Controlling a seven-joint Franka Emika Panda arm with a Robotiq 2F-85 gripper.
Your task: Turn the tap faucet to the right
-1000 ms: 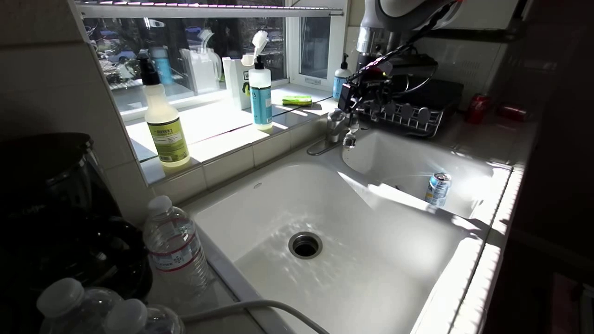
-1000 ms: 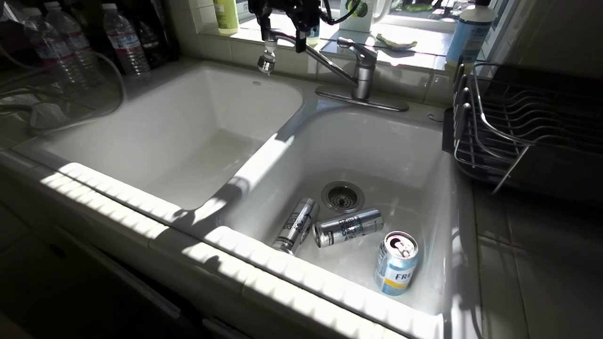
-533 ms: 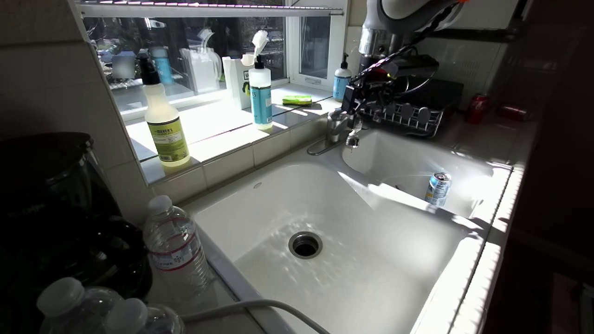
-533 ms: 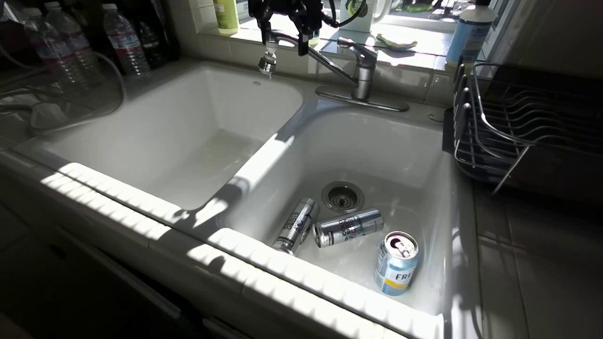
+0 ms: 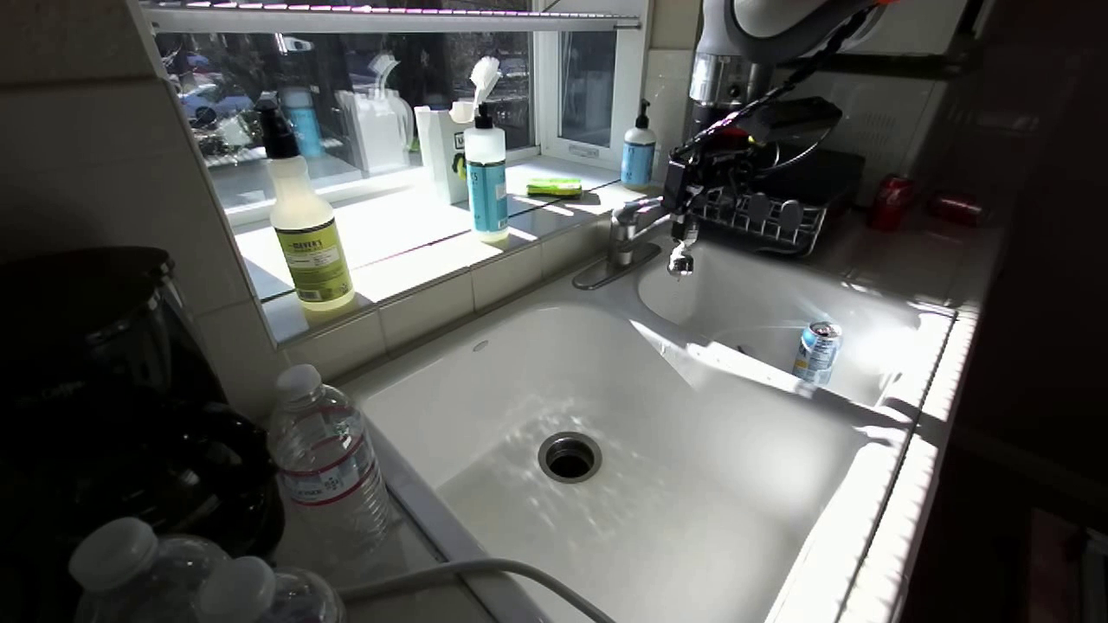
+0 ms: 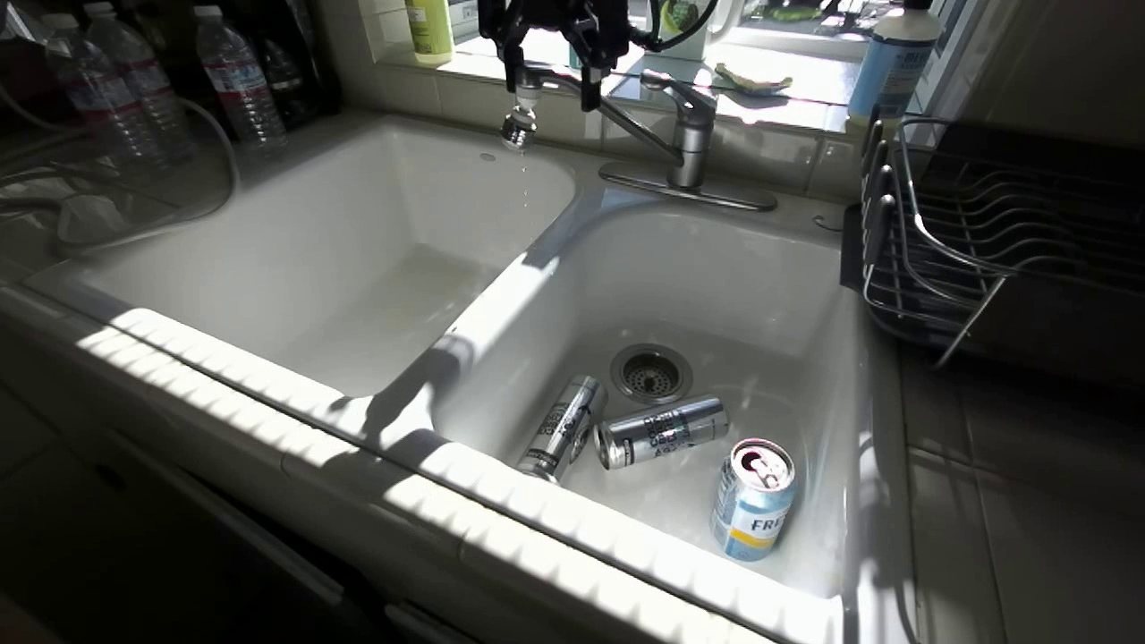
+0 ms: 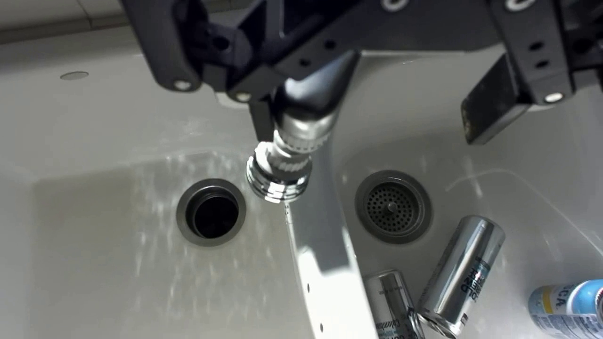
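Fingers [image 7: 494,106] spread wide and released here, the tap faucet [image 6: 691,143] standing on the rim of the sink [image 6: 496,295], its spout [image 7: 306,129] between them, right beside one, well apart from the other! Only the wrist view catches both drains [image 7: 392,207]; reading now, "MEYER'S" on the yellow-labelled bottle [image 5: 313,260], "FRE" on the blue can [image 6: 754,505]
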